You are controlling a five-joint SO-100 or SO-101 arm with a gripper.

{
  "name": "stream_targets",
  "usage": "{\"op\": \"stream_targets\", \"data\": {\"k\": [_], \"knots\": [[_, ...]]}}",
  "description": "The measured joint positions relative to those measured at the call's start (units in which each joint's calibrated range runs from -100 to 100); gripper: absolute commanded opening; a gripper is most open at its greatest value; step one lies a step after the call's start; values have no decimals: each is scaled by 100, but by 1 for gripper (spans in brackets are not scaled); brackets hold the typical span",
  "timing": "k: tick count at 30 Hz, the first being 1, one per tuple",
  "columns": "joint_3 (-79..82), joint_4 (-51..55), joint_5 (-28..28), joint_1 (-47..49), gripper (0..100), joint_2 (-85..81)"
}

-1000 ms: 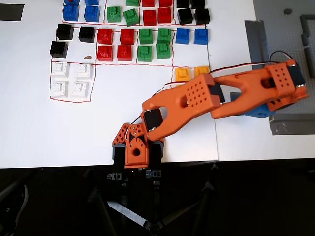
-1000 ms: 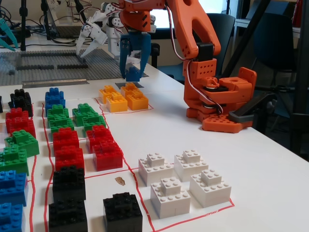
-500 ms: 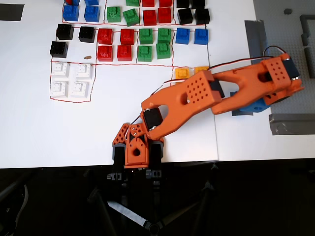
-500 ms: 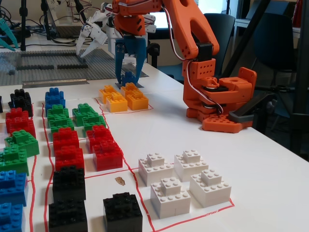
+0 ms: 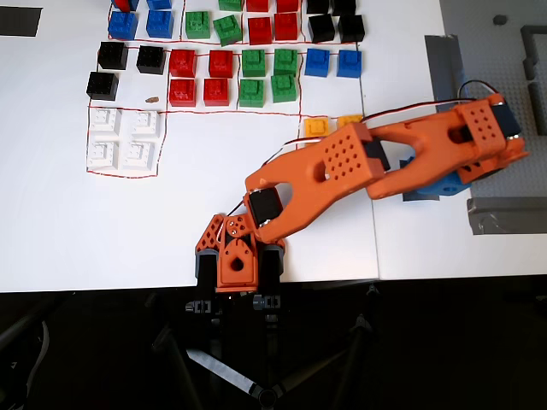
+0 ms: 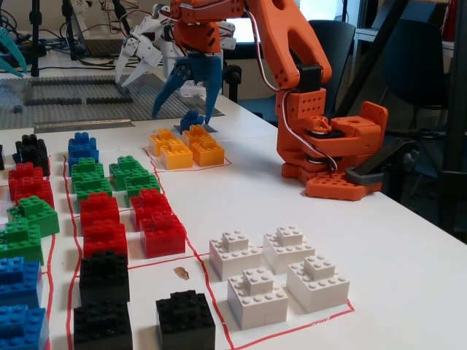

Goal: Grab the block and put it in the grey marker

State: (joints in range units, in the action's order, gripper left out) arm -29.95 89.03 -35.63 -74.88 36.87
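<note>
The block (image 6: 191, 119), a small blue studded brick, rests on the grey marker (image 6: 199, 129), just behind the yellow bricks in the fixed view. My gripper (image 6: 187, 108), with blue fingers (image 6: 165, 93), hangs right over the block with its jaws spread wide and touching nothing. From overhead, the orange arm and the gripper (image 5: 444, 186) cover the block. Only a corner of the grey marker (image 5: 415, 197) shows beside the blue fingers.
Yellow bricks (image 6: 182, 148) lie just in front of the marker. Rows of green, red, blue, black and white bricks (image 6: 273, 273) fill the table's left and near side. The arm's base (image 6: 328, 157) stands on the right. A grey tape strip (image 5: 444, 73) and a studded baseplate (image 6: 66, 98) lie behind.
The gripper moved the blue block onto the grey marker, then opened its jaws wide. The block now stands free on the marker.
</note>
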Motion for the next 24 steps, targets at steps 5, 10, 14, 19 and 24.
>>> {"op": "stream_targets", "data": {"k": [5, 10, 14, 19, 24], "knots": [[-117, 513, 0, -35, 43, 0], [-899, 881, -107, -18, 38, -131], [-1232, 889, -210, 0, 23, -505], [-1313, 897, -220, 97, 12, -984], [-1043, 825, 254, 814, 0, -1019]]}}
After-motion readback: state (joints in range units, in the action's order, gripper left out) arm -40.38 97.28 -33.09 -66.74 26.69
